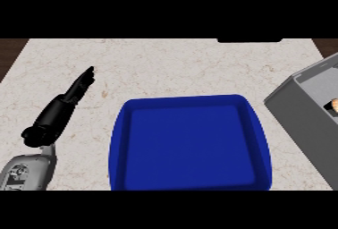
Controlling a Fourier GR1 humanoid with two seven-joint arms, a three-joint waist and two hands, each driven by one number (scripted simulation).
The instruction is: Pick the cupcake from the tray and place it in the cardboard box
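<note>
Left hand [66, 105] lies at about nine o'clock of the view, its black fingers straight and stretched together toward one o'clock, holding nothing; the grey forearm [25, 172] comes in from the lower left corner. It rests over the pale, marbled tabletop [178, 67], just left of the blue tray [119, 143] and apart from it. That tray sits at six o'clock, a rounded rectangle with raised walls, its floor bare blue. At three o'clock, cut off by the view's right edge, stands the grey-walled box [293, 105], tilted against the frame, well clear of the left hand and near the tray's upper right corner. Inside it, at the very edge, a small tan-and-dark patch shows, apparently the cupcake [335, 105], though too little is visible to be sure. Right hand does not show.
</note>
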